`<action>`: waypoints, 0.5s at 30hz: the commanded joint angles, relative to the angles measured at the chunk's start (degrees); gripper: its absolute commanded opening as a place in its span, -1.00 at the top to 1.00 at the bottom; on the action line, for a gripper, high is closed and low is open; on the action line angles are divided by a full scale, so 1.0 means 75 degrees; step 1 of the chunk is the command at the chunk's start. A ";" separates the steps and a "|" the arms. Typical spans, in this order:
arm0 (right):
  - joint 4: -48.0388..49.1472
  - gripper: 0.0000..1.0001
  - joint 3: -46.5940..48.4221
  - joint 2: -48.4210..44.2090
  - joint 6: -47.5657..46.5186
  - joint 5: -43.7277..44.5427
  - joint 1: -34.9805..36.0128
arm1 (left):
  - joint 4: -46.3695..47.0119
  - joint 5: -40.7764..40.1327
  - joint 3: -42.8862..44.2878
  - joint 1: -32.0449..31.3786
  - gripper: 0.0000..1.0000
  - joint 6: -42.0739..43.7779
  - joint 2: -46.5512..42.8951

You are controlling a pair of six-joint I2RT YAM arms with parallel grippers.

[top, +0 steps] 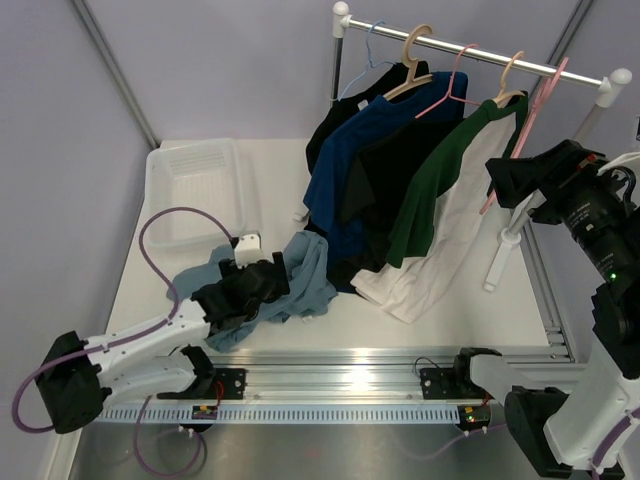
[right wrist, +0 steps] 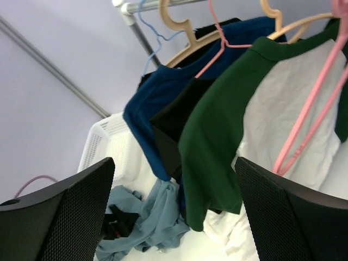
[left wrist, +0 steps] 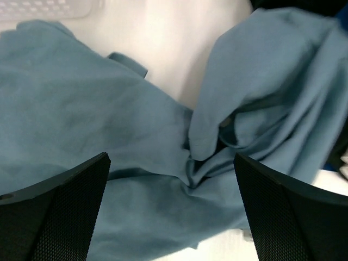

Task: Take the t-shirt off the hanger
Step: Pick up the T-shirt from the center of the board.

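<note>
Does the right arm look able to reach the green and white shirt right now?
Probably yes: its open fingers face the green and white shirt from close by, with only the nearer pink hanger between them.

Two pincers: left pincer (top: 262, 283) and right pincer (top: 502, 180). One clothes rail (top: 480, 52) ahead of the right pincer.

Five hangers on that rail:
- one blue wire hanger (top: 372, 45)
- two tan: farther tan hanger (top: 412, 62), nearer tan hanger (top: 508, 85)
- two pink: farther pink hanger (top: 452, 88), nearer pink hanger (top: 525, 130)

Four hung shirts, as far as overlapping folds allow:
- rear black shirt (top: 330, 120)
- middle black shirt (top: 390, 170)
- one navy shirt (top: 345, 175)
- one green-sleeved white shirt (top: 450, 200)

One light blue t-shirt (top: 300, 275) crumpled under the left pincer. One white basket (top: 195, 190) beyond the left pincer. One worktop (top: 450, 325).
</note>
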 commanded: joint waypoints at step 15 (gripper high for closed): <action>-0.0578 -0.99 0.1422 0.2528 -0.0972 0.1939 0.2306 | 0.0168 0.0607 0.0359 0.0411 -0.93 -0.2918 0.3306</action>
